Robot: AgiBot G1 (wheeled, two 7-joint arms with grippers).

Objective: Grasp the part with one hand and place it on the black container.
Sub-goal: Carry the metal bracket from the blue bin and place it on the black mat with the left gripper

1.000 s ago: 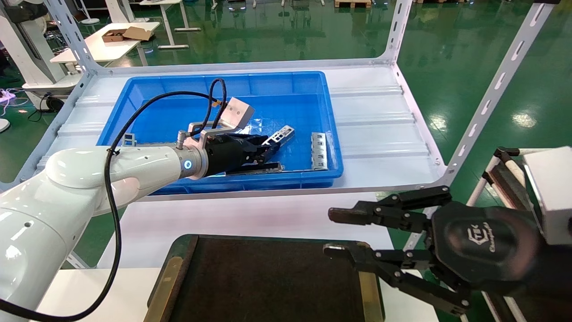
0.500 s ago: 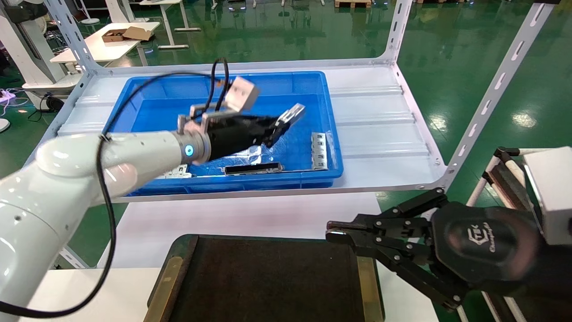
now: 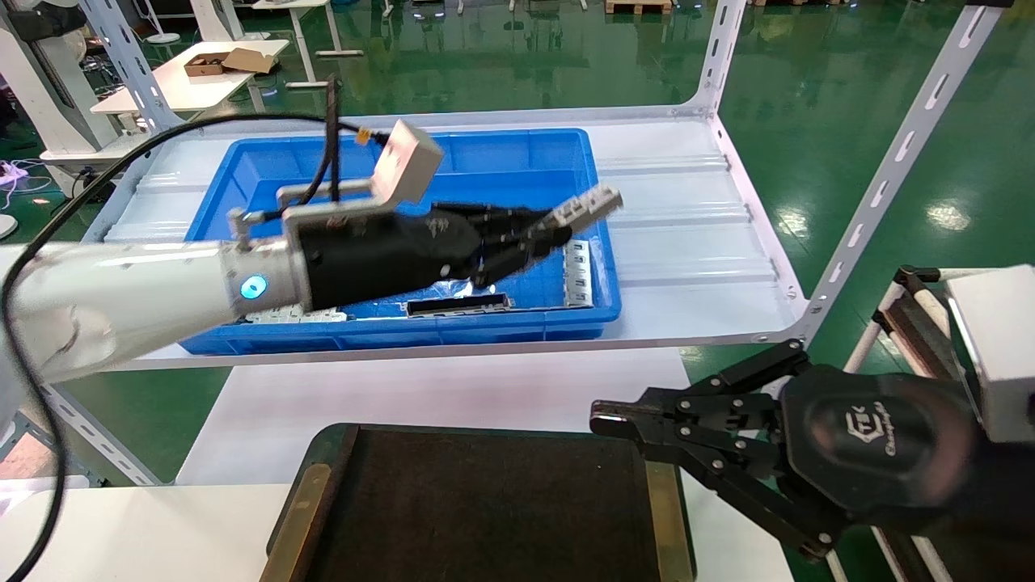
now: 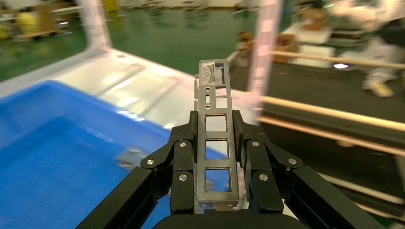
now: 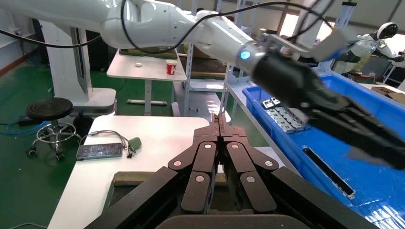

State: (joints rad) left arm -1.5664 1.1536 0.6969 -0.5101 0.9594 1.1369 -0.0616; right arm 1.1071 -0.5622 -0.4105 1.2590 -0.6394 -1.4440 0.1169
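My left gripper [image 3: 538, 234] is shut on the part [image 3: 584, 206], a narrow silver-grey ladder-like strip with rectangular holes. It holds the strip in the air above the right end of the blue bin [image 3: 267, 162]. In the left wrist view the part [image 4: 215, 102] sticks out past both fingers [image 4: 183, 157], clamped between them. The black container [image 3: 485, 509], a flat dark tray with brass-olive side strips, lies at the near edge of the head view. My right gripper [image 3: 602, 420] hovers over the tray's right side, shut on nothing; the right wrist view shows its fingertips [image 5: 220, 125] pressed together.
In the bin lie a long bar with a dark hollow [image 3: 458, 305], a grey slotted plate [image 3: 576, 275] and more plates [image 5: 284, 118] at its left end. White shelf posts [image 3: 881, 174] rise at the right. A phone with cables [image 5: 102, 150] lies on the white table.
The left gripper has lifted the part out of the bin and carried it up and to the right. The right gripper closed from open to shut.
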